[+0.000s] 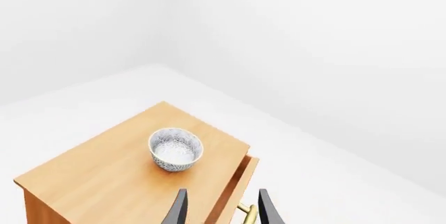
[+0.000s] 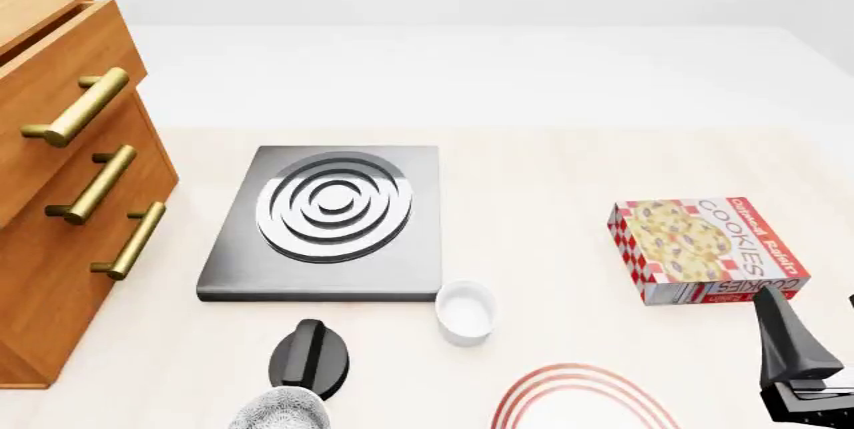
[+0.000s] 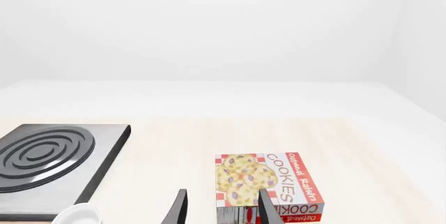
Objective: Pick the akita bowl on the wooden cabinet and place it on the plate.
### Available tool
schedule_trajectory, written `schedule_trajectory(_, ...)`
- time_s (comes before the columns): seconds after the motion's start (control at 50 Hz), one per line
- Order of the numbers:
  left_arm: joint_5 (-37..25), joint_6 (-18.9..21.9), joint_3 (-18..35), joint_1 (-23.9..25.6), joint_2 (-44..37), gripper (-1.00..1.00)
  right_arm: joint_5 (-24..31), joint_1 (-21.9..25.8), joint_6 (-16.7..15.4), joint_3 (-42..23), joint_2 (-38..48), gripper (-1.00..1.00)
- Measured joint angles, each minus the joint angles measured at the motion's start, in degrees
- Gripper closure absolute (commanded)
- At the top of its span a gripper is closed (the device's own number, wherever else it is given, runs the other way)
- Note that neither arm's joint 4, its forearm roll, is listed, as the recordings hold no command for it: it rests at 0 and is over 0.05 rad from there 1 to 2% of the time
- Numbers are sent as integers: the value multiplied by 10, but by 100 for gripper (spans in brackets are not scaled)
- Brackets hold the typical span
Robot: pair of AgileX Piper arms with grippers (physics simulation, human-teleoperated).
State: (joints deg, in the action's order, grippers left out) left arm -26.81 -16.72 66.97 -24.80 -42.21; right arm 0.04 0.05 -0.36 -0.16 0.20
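Speckled akita bowl near cabinet edge.

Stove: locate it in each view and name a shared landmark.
Left wrist view: not in it.
Front view: the stove lies between the wooden cabinet and the cookie box.
Right wrist view: the stove lies beside the cookie box.
Shared landmark: the cookie box, in front and right wrist views.
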Motion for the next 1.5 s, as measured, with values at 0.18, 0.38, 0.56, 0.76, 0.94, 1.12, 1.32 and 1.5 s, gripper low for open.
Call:
schedule_trajectory(0.18,1,1,15,-30,-25,-100,0,0,0,0,0,-100)
schedule_trajectory(0.38,8,8,19,-54,-47,-100,0,0,0,0,0,-100)
schedule_trajectory(0.56,10,13,24,-67,-59,-100,0,0,0,0,0,-100)
schedule_trajectory(0.76,13,15,30,-78,-72,-100,0,0,0,0,0,-100)
schedule_trajectory(0.94,24,15,31,-92,-91,-100,0,0,0,0,0,-100)
schedule_trajectory(1.12,33,14,32,-103,-110,-100,0,0,0,0,0,-100)
schedule_trajectory(1.32,37,11,38,-113,-125,-100,0,0,0,0,0,-100)
schedule_trajectory(1.5,33,0,46,-119,-145,-100,0,0,0,0,0,-100)
